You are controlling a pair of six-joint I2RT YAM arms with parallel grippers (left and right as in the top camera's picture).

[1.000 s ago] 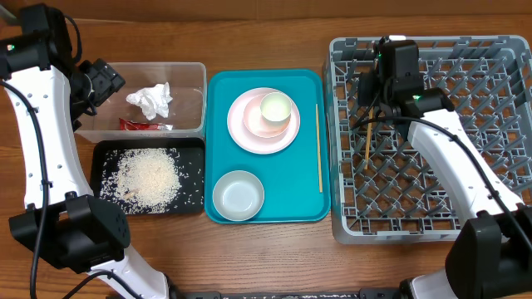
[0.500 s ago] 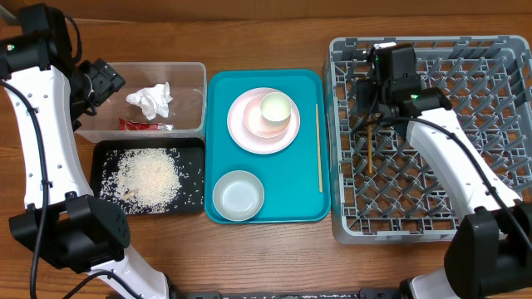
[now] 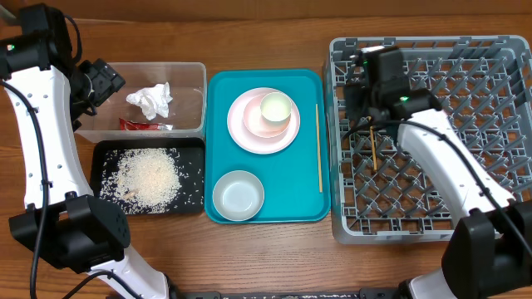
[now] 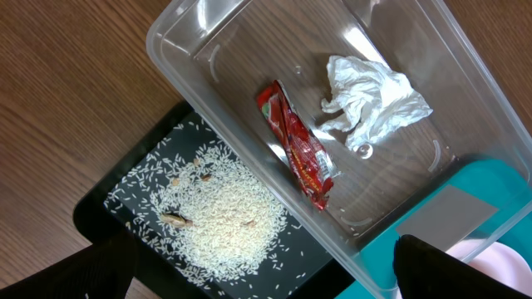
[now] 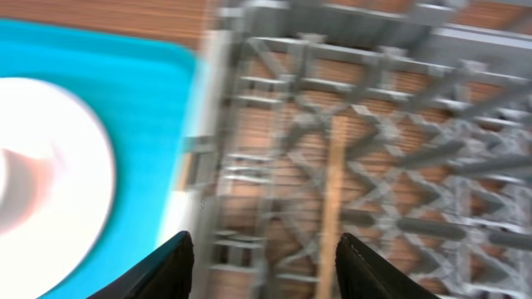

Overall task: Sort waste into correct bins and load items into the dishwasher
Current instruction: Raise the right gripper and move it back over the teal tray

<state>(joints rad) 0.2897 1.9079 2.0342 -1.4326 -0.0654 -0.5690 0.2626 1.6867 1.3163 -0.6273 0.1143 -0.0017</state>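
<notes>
Chopstick (image 5: 331, 199) down in the dish rack (image 3: 499, 100); it lies flat on the grid floor directly beneath the right gripper (image 5: 262, 245), running along the gap between the 2 fingers and close by 1 of them; the wrist picture is blurred, so contact is hard to call; the fingers stand parted with nothing clamped between them. From overhead, that gripper hangs over the rack's side nearest the teal tray (image 3: 218, 91). Past the rack wall beside it, a second chopstick (image 3: 318, 148) rests along the teal tray's near edge; farther off sit 2 stacked plates (image 3: 245, 133) with a small cup (image 3: 276, 108) on top, and a bowl (image 3: 238, 195). Across the table, the left gripper (image 4: 266, 253) hovers spread wide and empty; ahead of its fingertips sits the clear tub (image 4: 241, 58) holding the tissue (image 4: 374, 95) and the red wrapper (image 4: 299, 149); right under them is the black tray (image 4: 112, 199) with rice (image 4: 220, 224).
</notes>
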